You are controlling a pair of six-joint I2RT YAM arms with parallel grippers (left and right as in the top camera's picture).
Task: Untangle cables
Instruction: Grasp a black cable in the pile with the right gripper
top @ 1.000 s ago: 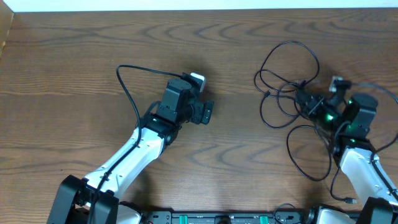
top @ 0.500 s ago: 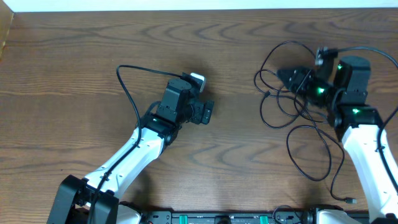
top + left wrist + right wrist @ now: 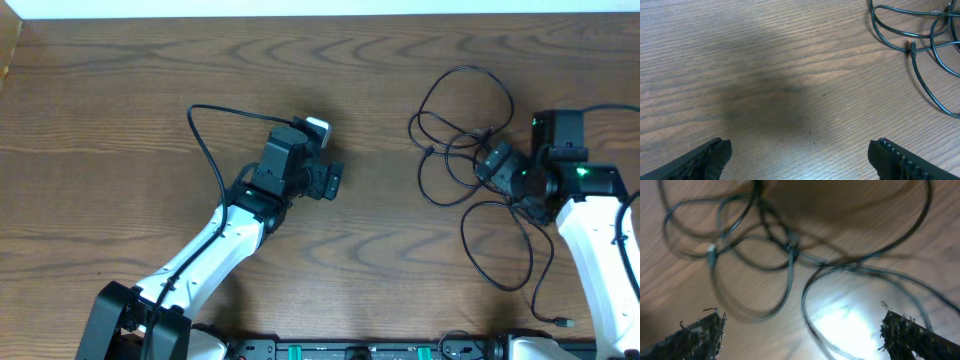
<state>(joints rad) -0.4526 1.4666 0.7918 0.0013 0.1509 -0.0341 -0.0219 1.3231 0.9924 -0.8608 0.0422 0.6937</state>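
Observation:
The cables (image 3: 462, 150) lie in a loose tangle of thin black loops on the right half of the wooden table, with one long loop (image 3: 470, 245) trailing toward the front. My right gripper (image 3: 492, 162) hovers over the tangle's right side, open; in the right wrist view the blurred cables (image 3: 791, 247) cross between and beyond its fingers (image 3: 700, 335), with nothing gripped. My left gripper (image 3: 328, 182) rests open at mid-table, well left of the tangle. In its wrist view, the cables (image 3: 914, 49) show at the top right, far from the gripper (image 3: 800, 160).
The left arm's own thick black wire (image 3: 205, 140) arcs over the table behind it. A small plug end (image 3: 565, 322) lies near the front right edge. The table's far edge meets a white wall (image 3: 320, 8).
The right gripper went from shut to wide open. It swung toward the far side of the tangle, then came back over it. The left arm stayed still.

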